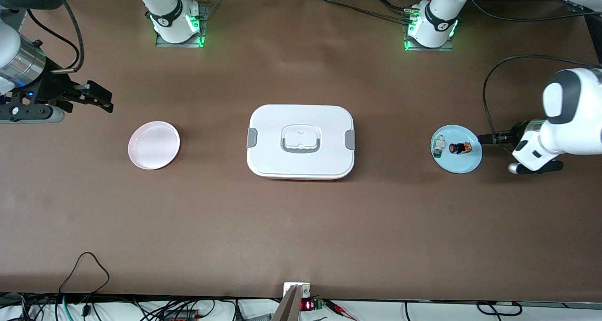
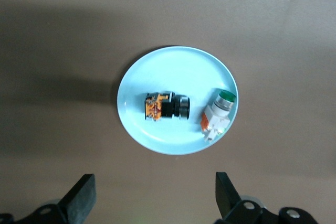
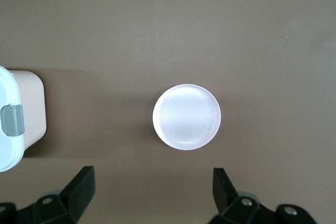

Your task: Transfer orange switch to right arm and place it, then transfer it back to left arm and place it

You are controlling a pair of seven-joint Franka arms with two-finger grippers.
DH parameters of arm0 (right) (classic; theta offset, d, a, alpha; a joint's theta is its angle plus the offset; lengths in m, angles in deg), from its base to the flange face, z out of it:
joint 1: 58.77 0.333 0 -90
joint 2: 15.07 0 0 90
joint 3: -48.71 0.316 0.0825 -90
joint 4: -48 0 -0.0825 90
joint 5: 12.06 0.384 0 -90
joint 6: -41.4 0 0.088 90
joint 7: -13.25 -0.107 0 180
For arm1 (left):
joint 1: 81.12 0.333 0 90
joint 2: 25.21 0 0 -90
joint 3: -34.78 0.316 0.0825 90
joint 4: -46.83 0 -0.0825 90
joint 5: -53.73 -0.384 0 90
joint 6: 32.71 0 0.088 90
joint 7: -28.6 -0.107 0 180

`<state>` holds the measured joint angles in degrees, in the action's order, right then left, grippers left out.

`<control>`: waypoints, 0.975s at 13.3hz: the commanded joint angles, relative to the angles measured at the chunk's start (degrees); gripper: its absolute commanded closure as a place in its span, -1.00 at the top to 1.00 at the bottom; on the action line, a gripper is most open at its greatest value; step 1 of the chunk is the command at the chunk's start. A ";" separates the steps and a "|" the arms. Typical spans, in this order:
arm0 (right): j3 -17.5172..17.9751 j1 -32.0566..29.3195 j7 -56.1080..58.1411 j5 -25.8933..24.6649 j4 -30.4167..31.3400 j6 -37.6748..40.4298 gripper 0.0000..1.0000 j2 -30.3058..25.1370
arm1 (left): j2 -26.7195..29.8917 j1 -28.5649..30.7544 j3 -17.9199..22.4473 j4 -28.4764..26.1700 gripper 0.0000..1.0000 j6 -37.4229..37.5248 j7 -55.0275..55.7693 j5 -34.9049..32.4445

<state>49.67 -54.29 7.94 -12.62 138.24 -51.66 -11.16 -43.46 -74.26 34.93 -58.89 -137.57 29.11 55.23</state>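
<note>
A wide brown table (image 1: 301, 227) fills the room's work area, with two white robot arms mounted along one long edge and loose cables trailing off the edge nearest the front camera.

In the middle of the table sits the box (image 1: 301, 141), a large white rounded container with grey clips at its two short ends and a grey-outlined handle in its lid. The lid is on.

Toward the left arm's end of the table lies a small pale blue plate (image 1: 463, 163). The orange switch (image 1: 459, 148) rests on its side on this plate, a tiny black cylinder with an orange end. Just beside it on the same plate, apart from it, lies a small white-and-green part (image 1: 439, 146), which sits on the side of the switch closer to the box.

Toward the right arm's end of the table lies a pale pink plate (image 1: 154, 145), well apart from the box, with nothing on it.

The left gripper (image 2: 155, 195) hangs in the air over the table by the blue plate, at the table's end. Its two black fingers (image 2: 81, 198) are spread wide apart and hold nothing; in the left wrist view the plate and both parts show between them.

The right gripper (image 1: 96, 97) hangs over the table near the pink plate, at the other end. Its fingers (image 3: 81, 187) are likewise spread wide with nothing between them, and the right wrist view shows the pink plate and one clipped end of the box.
</note>
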 commanded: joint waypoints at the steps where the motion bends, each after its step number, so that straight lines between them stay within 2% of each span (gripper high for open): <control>1: 0.18 -0.35 -0.40 -1.46 0.45 -1.16 0.99 -0.47 | 0.06 0.26 -0.24 -2.91 1.00 -3.24 0.45 1.58; 5: 0.36 0.09 -0.40 -2.00 0.45 -1.07 0.99 -0.56 | -2.14 -0.17 -0.41 -5.45 1.00 -9.29 -0.42 1.84; 13: 0.71 0.62 0.30 -4.02 -2.36 -0.54 0.99 -0.92 | -6.45 -0.44 -0.33 -6.51 1.00 -13.87 -5.26 1.66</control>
<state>50.28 -53.78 7.99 -15.64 136.58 -52.77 -11.94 -49.65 -74.60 34.35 -64.49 -149.83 25.78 56.18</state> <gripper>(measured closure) 0.004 0.000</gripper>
